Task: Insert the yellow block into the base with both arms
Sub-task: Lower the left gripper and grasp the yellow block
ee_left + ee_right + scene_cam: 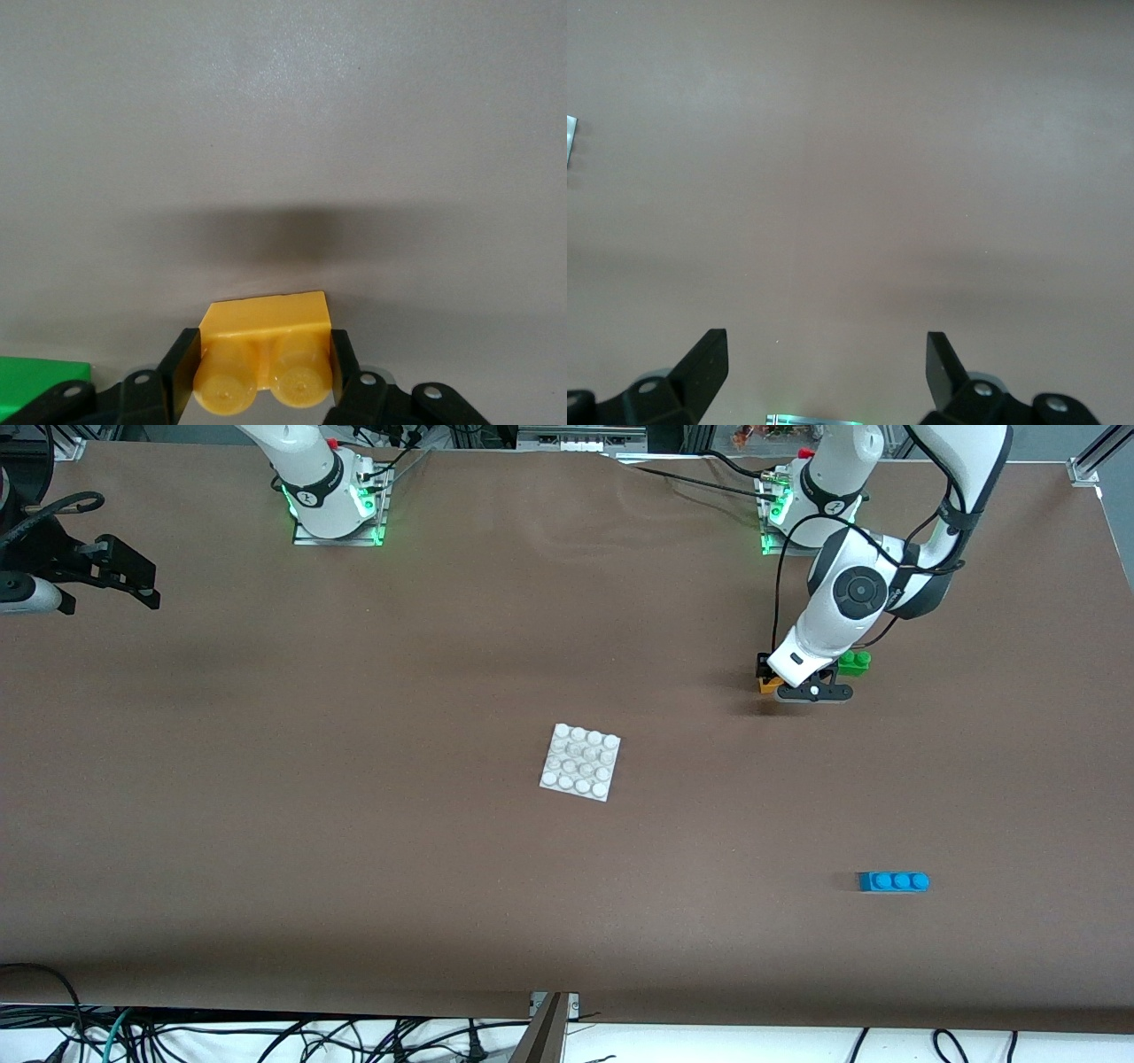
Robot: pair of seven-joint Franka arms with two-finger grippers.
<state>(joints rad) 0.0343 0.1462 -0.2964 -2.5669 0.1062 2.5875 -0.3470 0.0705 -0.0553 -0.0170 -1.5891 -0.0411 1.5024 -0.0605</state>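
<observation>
Left wrist view: left gripper (262, 372) jaws clamp yellow block (264, 350), green brick (40, 382) beside; right gripper (827, 367) jaws apart.

White jointed arms (837, 615), black cables, green-lit bases, black pincers.

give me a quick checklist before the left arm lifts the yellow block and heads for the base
1. Left gripper around the yellow block: ok, a finger on each side of it in the left wrist view.
2. Block lifted off the table: cannot tell.
3. Green brick free of the grip: ok, it sits beside the gripper, outside the fingers.
4. Base unobstructed: ok, studs bare, nothing on it.
5. Blue brick off the path: ok, nearer the front camera than the base, toward the left arm's end.
6. Right gripper ready: ok, open over bare table, waiting.
</observation>
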